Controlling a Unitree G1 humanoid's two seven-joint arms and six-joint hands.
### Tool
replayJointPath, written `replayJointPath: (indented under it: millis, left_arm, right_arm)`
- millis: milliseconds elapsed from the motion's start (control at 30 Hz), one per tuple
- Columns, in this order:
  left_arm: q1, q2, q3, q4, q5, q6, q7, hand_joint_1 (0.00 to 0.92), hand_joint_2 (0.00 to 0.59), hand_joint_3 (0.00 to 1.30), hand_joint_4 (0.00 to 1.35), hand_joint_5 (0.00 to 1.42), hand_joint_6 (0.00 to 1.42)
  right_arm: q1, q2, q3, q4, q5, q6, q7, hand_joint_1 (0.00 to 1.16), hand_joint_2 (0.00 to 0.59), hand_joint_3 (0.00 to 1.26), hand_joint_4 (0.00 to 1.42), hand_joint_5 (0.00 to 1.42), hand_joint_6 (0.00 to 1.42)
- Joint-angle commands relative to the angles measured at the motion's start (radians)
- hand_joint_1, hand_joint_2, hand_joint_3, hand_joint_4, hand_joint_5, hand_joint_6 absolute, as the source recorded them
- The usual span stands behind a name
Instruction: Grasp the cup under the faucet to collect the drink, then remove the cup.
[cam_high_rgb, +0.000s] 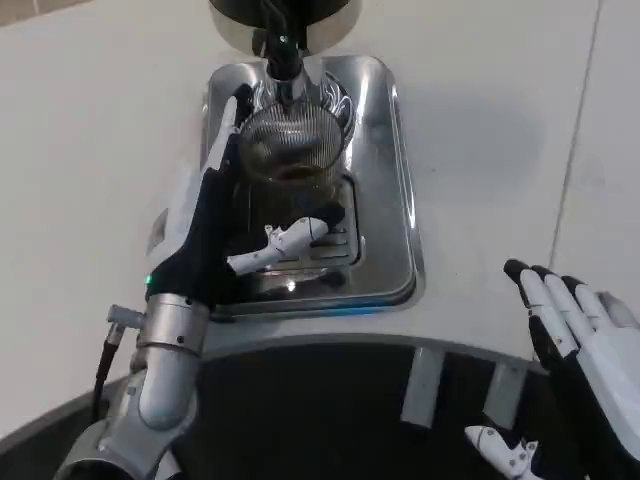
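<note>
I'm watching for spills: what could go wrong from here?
1. The left robot hand is open beside the glass cup; a loose hold might tip it onto the metal drip tray.
2. The cup sits close beneath the faucet; lifting straight up may knock it.

No lettering, label, brand mark or number can be read anywhere around the steel drip tray (400, 200): its polished rim carries only reflections, and the dispenser body (285, 25) behind the tray and the white table (100, 120) beside it are unmarked.
</note>
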Motion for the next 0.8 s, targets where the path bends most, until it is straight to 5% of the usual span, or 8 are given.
replayJointPath:
  millis: [33,333,633,800]
  left_arm:
    - [-0.004,-0.014,-0.017,0.009,0.02,0.029,0.038,0.57,0.065,0.0,0.0,0.22,0.22]
    - [0.002,-0.041,-0.039,0.002,0.048,0.057,0.112,0.577,0.069,0.09,0.13,0.45,0.66]
    - [0.002,-0.113,-0.109,-0.011,0.141,0.2,0.327,0.659,0.026,0.57,0.68,1.03,1.36]
    - [-0.009,-0.169,-0.076,-0.007,0.092,0.19,0.384,0.677,0.019,0.81,0.94,1.28,1.42]
  right_arm:
    - [0.012,0.019,0.017,-0.022,-0.014,0.018,0.028,0.46,0.355,0.0,0.0,0.0,0.0]
    - [0.005,0.027,0.011,-0.031,-0.008,0.033,0.052,0.46,0.356,0.0,0.0,0.0,0.0]
    - [-0.021,0.065,0.032,-0.063,-0.043,0.077,0.11,0.46,0.356,0.0,0.0,0.0,0.0]
    - [-0.024,0.069,0.017,-0.063,-0.043,0.091,0.129,0.46,0.357,0.0,0.0,0.0,0.0]
